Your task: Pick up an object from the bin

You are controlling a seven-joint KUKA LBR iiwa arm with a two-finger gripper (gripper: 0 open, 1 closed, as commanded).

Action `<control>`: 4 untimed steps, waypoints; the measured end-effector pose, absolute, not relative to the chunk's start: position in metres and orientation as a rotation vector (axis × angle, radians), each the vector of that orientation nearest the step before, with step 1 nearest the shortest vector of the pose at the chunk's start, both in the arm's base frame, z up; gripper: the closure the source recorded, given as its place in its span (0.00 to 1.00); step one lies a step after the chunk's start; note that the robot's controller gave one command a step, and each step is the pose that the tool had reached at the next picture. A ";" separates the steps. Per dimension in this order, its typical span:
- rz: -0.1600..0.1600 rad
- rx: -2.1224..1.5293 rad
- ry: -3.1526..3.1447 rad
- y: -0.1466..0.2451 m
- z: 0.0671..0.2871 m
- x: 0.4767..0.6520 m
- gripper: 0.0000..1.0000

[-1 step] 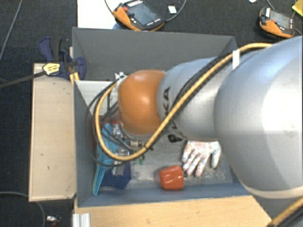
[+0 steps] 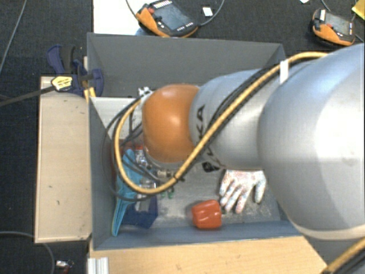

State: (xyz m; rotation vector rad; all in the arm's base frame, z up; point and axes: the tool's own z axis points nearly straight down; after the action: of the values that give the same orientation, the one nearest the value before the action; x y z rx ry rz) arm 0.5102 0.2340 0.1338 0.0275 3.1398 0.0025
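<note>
Light's pretty even here, looks like it's coming from overhead. The big silver arm (image 2: 296,130), up and right of the tool (image 2: 147,173), catches a broad soft sheen. The orange cover (image 2: 168,121) right above the tool glows a bit too, no harsh glare. The arm throws shade on the bin (image 2: 188,61) floor around and left of the tool, so that corner's dim. Right of the tool the floor's lit okay.
</note>
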 end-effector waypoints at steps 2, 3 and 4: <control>0.001 -0.508 3.084 0.197 0.086 0.509 0.00; 0.001 0.110 3.136 0.225 0.091 0.547 0.00; 0.000 -0.412 3.104 0.178 0.070 0.509 0.00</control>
State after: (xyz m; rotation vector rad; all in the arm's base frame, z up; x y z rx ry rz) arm 0.5089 0.1780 0.0702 -0.4122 3.1042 -0.0001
